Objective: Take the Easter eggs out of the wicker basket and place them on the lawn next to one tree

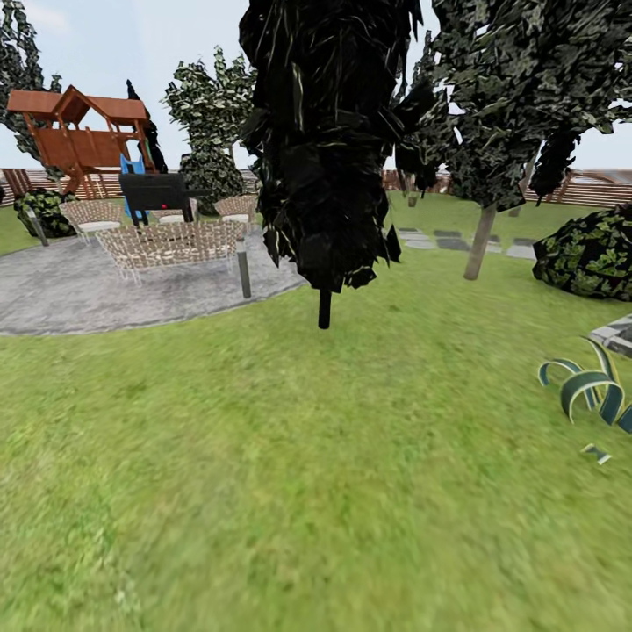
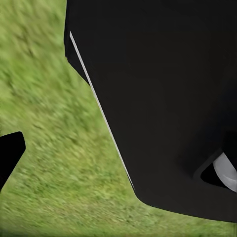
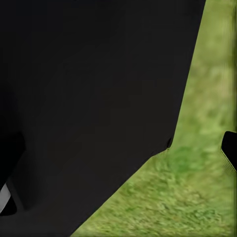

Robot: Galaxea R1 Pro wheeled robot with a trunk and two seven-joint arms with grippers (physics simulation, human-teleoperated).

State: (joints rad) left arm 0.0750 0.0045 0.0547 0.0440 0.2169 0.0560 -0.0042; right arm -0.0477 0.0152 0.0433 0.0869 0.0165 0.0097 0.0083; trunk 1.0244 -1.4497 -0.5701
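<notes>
The Easter eggs and the wicker basket are out of view. The lawn (image 1: 263, 474) spreads wide in front of me in the head view. A tree with a thick grey-brown trunk is out of view; a dark narrow cypress (image 1: 325, 140) stands straight ahead on the grass. In the left wrist view my left gripper (image 2: 118, 163) shows one dark fingertip (image 2: 10, 154) at the frame's edge over grass, beside my black body. My right gripper (image 3: 123, 153) likewise shows one fingertip (image 3: 230, 148) over grass. Nothing is held in either.
A grey paved patio (image 1: 79, 290) with wicker chairs (image 1: 171, 246), a short post (image 1: 243, 268) and a black grill (image 1: 154, 191) lies at the left. Behind it stands a wooden playset (image 1: 79, 132). A thin-trunked small tree (image 1: 479, 241), a bush (image 1: 588, 254), a striped-leaf plant (image 1: 592, 391) and stepping stones (image 1: 448, 239) are at the right.
</notes>
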